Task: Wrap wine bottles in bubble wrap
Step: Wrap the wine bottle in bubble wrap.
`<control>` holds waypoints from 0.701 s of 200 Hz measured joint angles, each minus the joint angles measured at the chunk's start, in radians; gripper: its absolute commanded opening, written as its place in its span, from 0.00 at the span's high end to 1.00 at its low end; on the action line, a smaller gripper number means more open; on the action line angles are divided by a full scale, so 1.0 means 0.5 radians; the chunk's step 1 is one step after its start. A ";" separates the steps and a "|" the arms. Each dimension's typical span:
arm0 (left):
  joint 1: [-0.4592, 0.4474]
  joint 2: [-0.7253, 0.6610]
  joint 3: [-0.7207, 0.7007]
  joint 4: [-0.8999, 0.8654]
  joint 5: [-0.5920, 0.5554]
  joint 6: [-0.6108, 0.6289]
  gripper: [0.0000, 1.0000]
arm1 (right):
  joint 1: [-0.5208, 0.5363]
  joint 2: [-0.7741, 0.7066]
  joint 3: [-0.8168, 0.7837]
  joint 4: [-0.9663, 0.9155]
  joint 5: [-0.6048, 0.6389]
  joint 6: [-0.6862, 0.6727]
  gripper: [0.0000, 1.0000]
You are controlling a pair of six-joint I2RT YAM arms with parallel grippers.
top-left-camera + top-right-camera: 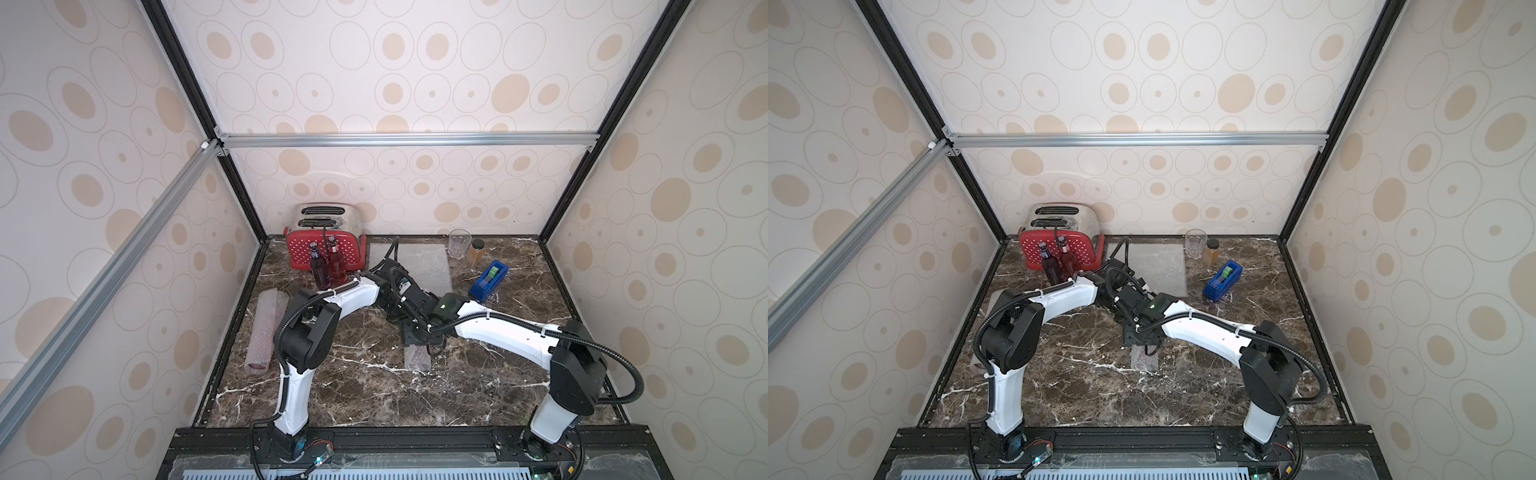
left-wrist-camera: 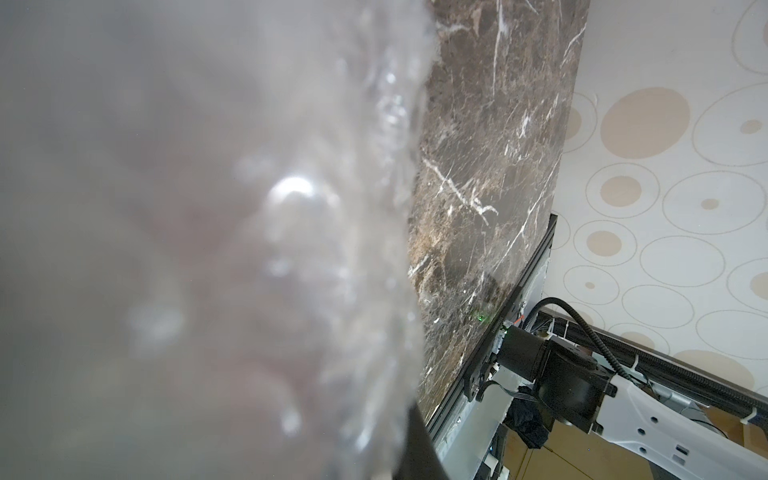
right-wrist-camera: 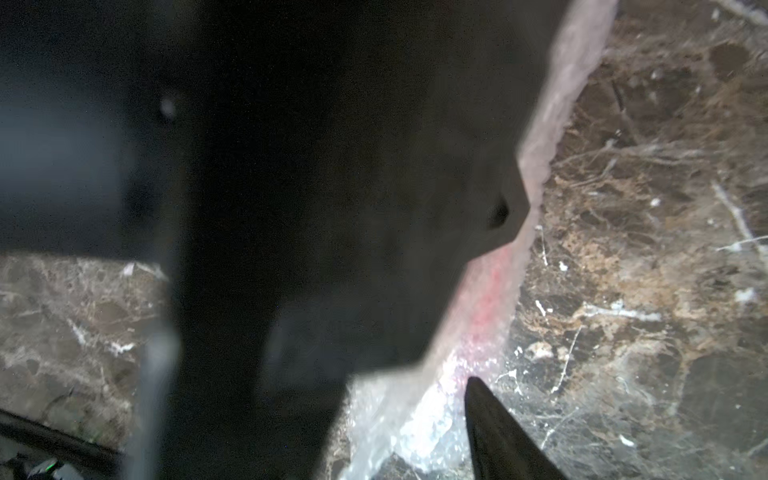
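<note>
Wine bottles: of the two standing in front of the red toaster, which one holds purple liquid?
The purple bottle, the one farther from the drinking glass; the red bottle right beside it holds red-pink liquid.

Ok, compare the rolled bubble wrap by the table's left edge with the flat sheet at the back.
The rolled bubble wrap forms a long tube; the flat sheet lies spread out. The roll shows reddish colour at its near end; the sheet shows only the table beneath. Both are translucent bubbled plastic lying on the table.
</note>
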 measured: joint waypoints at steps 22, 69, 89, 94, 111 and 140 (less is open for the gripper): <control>-0.002 0.003 0.002 0.000 0.007 0.000 0.87 | -0.013 0.008 0.002 -0.004 0.037 -0.025 0.52; -0.010 0.005 0.003 0.007 0.003 0.006 0.87 | -0.107 -0.123 -0.202 0.000 0.037 -0.046 0.70; -0.014 0.005 0.003 0.011 -0.002 0.008 0.87 | -0.152 -0.148 -0.280 -0.028 0.021 -0.048 0.72; -0.014 0.005 0.003 0.012 -0.002 0.008 0.87 | -0.162 -0.155 -0.294 -0.029 0.015 -0.047 0.72; -0.014 0.005 0.003 0.016 -0.003 0.010 0.84 | -0.188 -0.188 -0.333 -0.029 -0.007 -0.051 0.70; -0.017 0.005 0.007 0.018 -0.003 0.015 0.84 | -0.209 -0.246 -0.346 -0.019 -0.050 -0.073 0.64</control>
